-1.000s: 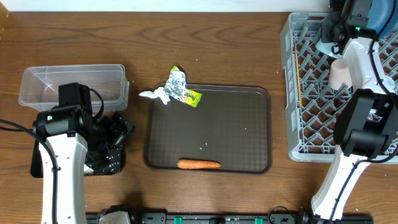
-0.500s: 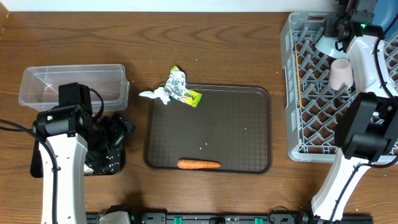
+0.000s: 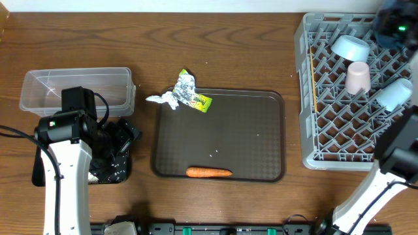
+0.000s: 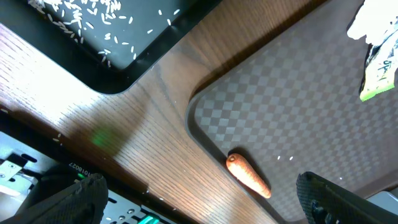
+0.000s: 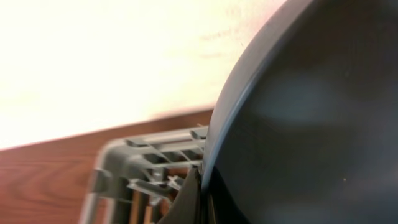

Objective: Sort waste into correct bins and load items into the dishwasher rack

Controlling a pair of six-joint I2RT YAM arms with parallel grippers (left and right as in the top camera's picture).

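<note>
From above, a brown tray [image 3: 261,130] lies in the middle of the desk [image 3: 261,52]. A carrot [image 3: 209,173] lies on the tray, by its near edge. Silver foil [image 3: 185,83], white paper [image 3: 160,99] and a yellow-green wrapper [image 3: 200,101] sit at the tray's far left corner. Left of the brown tray are a clear tub [image 3: 75,85] and a black tray [image 3: 124,176] with rice [image 3: 98,176] in it. The left fingers [image 3: 127,134] hang over the black tray. Right of the brown tray stands the grey rack [image 3: 305,98]. It holds a small pale blue bowl [image 3: 351,47], a pink cup [image 3: 357,77] and a pale blue cup [image 3: 394,95]. The right arm [image 3: 392,26] is a blur over the rack's far side.

The left wrist camera shows the left fingers [image 4: 68,199] spread wide. Under them are the brown tray's corner, the carrot [image 4: 249,176] and the rice [image 4: 87,15].

In the right wrist camera, a big dark blue bowl [image 5: 311,124] fills most of the view. The right fingers [image 5: 189,198] are pinched shut on its rim.
</note>
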